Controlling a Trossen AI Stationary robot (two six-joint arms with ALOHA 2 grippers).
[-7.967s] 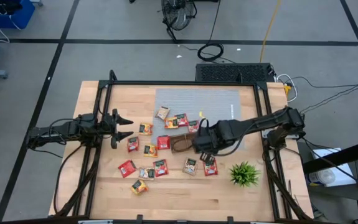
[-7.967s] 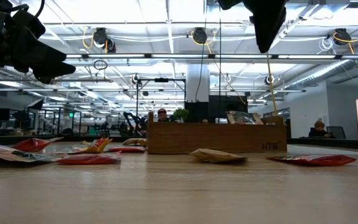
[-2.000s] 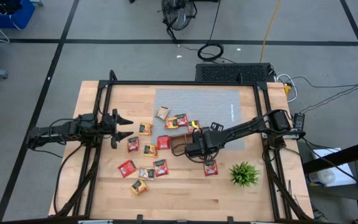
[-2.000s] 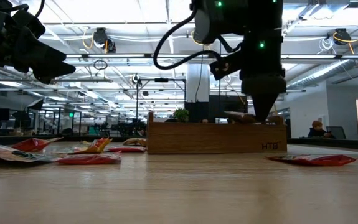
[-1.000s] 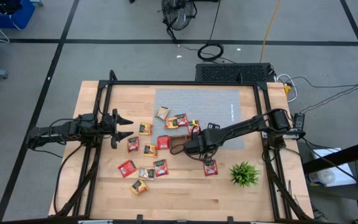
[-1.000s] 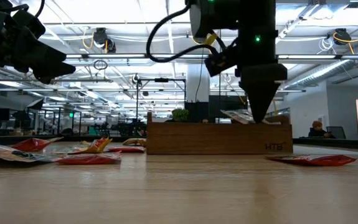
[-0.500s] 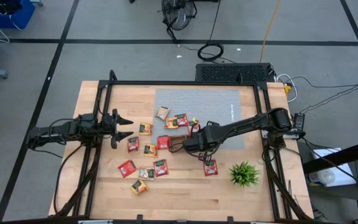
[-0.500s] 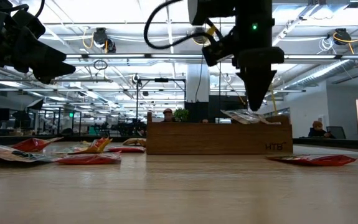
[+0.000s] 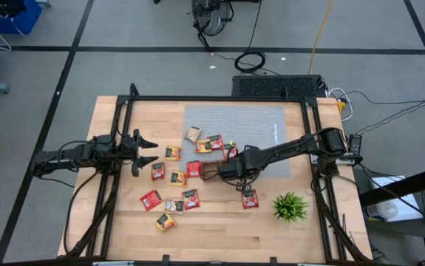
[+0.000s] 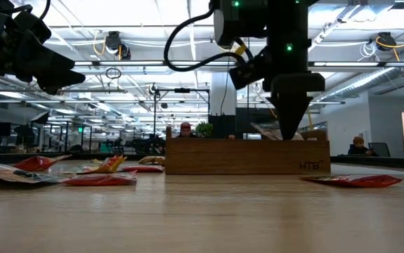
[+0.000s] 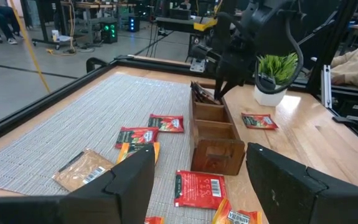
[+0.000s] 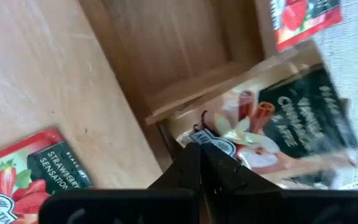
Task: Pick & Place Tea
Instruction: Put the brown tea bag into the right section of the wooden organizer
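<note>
Right end effector (image 12: 198, 163) fingers together, empty, above pale sachet (image 12: 278, 124) in wooden tray (image 9: 213, 171); left end effector (image 9: 147, 150) apart, idle at surface's left.

tea sachets (image 9: 171, 179): red/orange, flat, scattered on table | pale vanilla-cinnamon sachet (image 12: 278, 127): tilted in tray

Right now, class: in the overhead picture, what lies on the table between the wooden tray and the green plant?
One red tea sachet lies between the wooden tray and the plant, plain in the high view; otherwise bare wood.
</note>
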